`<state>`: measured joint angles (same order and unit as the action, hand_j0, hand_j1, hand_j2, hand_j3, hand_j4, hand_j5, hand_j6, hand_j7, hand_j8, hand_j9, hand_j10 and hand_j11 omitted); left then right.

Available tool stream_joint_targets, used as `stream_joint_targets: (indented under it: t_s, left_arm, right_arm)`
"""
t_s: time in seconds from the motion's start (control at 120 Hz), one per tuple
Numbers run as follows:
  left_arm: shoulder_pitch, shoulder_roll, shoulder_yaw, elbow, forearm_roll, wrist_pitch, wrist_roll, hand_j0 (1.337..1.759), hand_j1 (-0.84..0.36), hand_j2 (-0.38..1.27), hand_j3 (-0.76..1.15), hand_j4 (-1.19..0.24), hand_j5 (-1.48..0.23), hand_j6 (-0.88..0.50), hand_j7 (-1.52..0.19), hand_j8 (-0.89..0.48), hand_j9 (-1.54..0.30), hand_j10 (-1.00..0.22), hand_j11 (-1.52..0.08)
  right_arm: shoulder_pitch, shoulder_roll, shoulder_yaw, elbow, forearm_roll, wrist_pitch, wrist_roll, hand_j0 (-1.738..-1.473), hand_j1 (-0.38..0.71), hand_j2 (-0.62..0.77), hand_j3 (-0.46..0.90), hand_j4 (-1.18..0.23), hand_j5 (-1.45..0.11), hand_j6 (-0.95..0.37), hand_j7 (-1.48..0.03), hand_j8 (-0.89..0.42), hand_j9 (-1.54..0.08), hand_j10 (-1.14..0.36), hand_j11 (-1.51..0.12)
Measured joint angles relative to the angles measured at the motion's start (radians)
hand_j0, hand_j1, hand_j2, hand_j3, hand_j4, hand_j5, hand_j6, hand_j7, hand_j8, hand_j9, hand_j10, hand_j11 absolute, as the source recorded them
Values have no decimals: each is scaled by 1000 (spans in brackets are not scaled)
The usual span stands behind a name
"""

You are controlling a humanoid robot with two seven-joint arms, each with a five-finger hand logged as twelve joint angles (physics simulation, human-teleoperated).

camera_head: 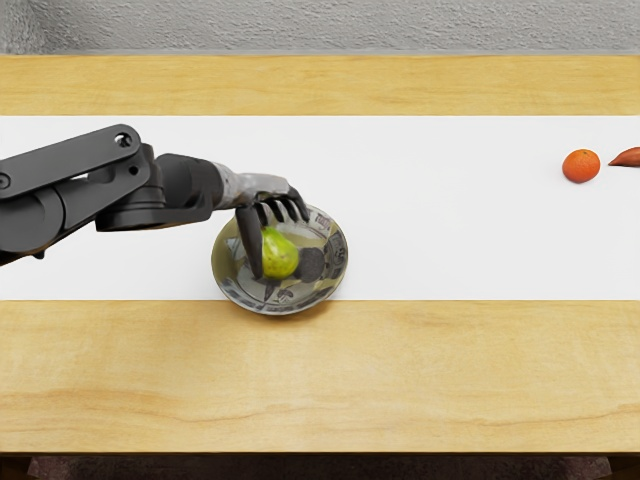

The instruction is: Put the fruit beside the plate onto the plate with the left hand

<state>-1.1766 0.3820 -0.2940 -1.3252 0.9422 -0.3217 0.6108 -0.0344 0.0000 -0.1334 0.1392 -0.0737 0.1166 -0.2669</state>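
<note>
Step in hand: we're at the placing stage, by our reading. The fruit (281,254) is over the bowl of the plate (300,300), not beside it.
Left hand: the left hand (272,225) is cupped over the fruit. Its thumb (250,248) runs down the fruit's left flank and its fingers (285,209) curl over the far side. We call that a loose wrap with the fruit inside it.
Fruit's place: it is inside the plate's rim, just left of centre. We cannot tell whether it already sits on the plate or hangs a touch above it.
Next move: we'd want the fruit settled and the digits spread slowly. The hand would then go straight up, so nothing drags the fruit over the rim.
Risk: this is a rounded fruit on a smooth dish, and it looks ready to roll if nudged.
Fruit's look: yellow-green, egg-like and smooth-skinned, perhaps a pear.
Plate's look: round and shallow with a glossy, metallic sheen, and the rim carries a patterned band.
Arm: the left arm (80,185) comes in from the left, all matte dark casing in blocky links.
Surface: a flat white runner (450,220) lies across a pale wooden table (320,380) with visible grain.
Bystanders: an orange (581,165) and a pointed reddish piece (628,157) sit well apart at the far right.
</note>
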Motion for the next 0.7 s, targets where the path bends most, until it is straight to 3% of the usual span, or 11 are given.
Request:
stream_joint_targets:
  t_s: [0.158, 0.383, 0.517, 0.7]
  left_arm:
    - [0, 12, -2, -5, -2, 1, 0, 1657, 198, 95, 0, -141, -229, -104, -233, -113, -230, -173, -231]
    - [-2, 23, -32, -7, -4, -1, 0, 1658, 281, 35, 0, -64, -96, -52, -98, -55, -96, -74, -97]
    - [-4, 154, -64, -17, -129, -30, 0, 1658, 301, 21, 0, -45, -64, -39, -64, -40, -64, -50, -64]
    - [-2, 294, -123, -28, -341, -205, 0, 1658, 315, 12, 0, -33, -43, -31, -43, -31, -43, -34, -43]
  right_arm:
    - [-2, 0, 0, 0, 0, 0, 0, -1658, -349, 0, 0, 0, 0, 0, 0, 0, 0, 0, 0]
    - [-1, 0, 0, 0, -1, 0, 0, -1658, -349, 0, 0, 0, 0, 0, 0, 0, 0, 0, 0]
    - [2, 0, 0, 0, -1, 0, 0, -1658, -349, 0, 0, 0, 0, 0, 0, 0, 0, 0, 0]
    - [5, 0, 0, 0, -1, 1, 0, -1658, -349, 0, 0, 0, 0, 0, 0, 0, 0, 0, 0]
